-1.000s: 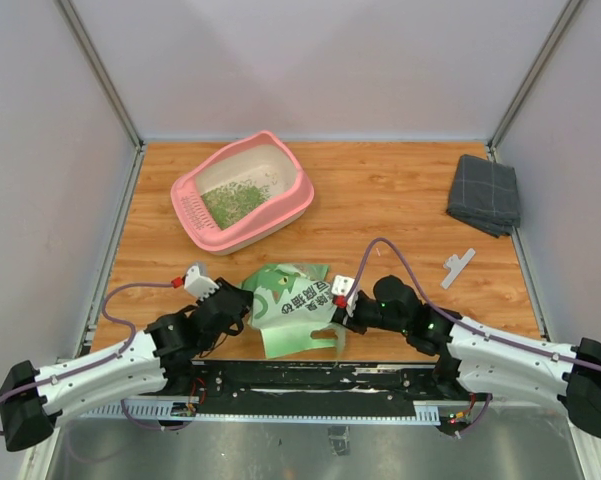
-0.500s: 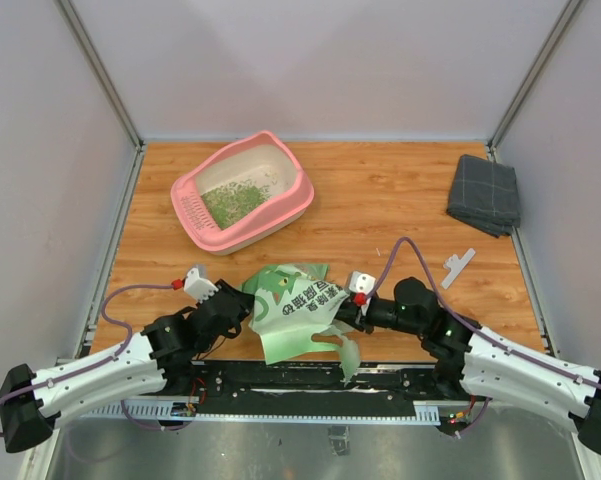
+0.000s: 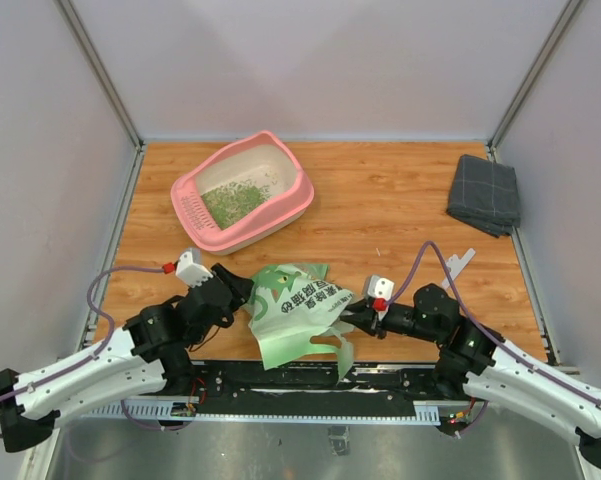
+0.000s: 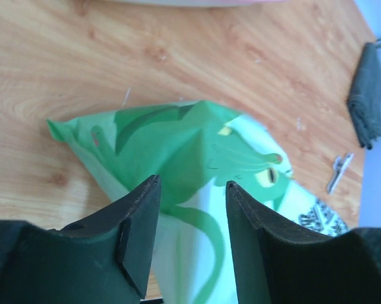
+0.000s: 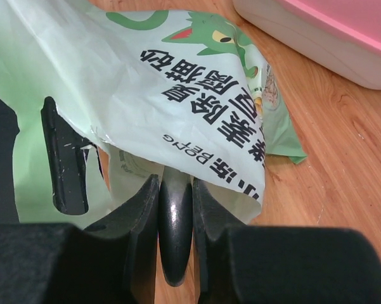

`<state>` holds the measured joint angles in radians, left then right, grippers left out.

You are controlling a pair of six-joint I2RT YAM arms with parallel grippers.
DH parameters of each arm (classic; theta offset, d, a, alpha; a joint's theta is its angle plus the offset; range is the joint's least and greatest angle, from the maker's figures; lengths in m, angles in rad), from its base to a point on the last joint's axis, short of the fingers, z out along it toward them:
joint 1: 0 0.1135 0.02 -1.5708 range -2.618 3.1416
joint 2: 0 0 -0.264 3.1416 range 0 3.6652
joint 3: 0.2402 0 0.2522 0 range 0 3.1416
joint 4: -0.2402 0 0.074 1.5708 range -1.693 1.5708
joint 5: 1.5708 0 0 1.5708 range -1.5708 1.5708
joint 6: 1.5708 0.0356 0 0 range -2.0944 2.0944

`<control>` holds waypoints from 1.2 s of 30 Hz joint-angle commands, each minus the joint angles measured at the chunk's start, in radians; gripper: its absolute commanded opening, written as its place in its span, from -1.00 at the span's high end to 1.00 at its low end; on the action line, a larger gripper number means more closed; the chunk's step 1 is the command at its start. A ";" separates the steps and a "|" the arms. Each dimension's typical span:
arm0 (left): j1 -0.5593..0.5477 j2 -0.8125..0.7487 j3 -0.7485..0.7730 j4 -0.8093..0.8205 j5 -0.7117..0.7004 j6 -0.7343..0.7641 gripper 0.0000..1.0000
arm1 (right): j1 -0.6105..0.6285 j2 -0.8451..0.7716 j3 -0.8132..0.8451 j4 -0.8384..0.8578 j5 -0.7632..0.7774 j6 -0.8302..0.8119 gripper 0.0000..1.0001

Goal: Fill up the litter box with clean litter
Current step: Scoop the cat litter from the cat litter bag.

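Bag [image 3: 298,305], left hand [image 4: 191,185] open, right hand [image 5: 175,183] clamping dark object [image 5: 175,244], seen from wrist only

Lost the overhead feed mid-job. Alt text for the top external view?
A printed green bag lies crumpled on the wooden table between the left gripper, open at one end, and the right gripper, clamped on a dark object at the other. Farther back, the pink litter box holds some green litter.

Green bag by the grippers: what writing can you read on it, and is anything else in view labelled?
Green bag, big print: two rows of bold black Chinese characters, upside down in the right wrist view; I cannot transcribe them reliably.
Green bag, small print: one short Latin-letter word below them, inverted, too unclear to quote.
Litter box, grey cloth: no text visible.
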<state>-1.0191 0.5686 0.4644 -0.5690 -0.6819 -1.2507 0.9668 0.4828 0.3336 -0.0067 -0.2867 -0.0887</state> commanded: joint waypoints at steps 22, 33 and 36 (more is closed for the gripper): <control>-0.009 0.022 0.380 0.151 0.482 0.897 0.03 | -0.019 -0.310 0.157 -0.259 0.116 0.080 0.98; -0.009 0.215 0.393 0.241 0.764 1.079 0.17 | -0.019 -0.297 0.100 -0.221 0.133 0.118 0.98; -0.011 0.284 0.380 0.361 0.917 1.091 0.18 | -0.018 -0.276 0.105 -0.195 0.104 0.088 0.98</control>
<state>-1.0233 0.7891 0.8608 -0.3748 0.0048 -0.2398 0.9668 0.1944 0.4362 -0.3077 -0.1741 0.0078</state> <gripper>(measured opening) 0.404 0.203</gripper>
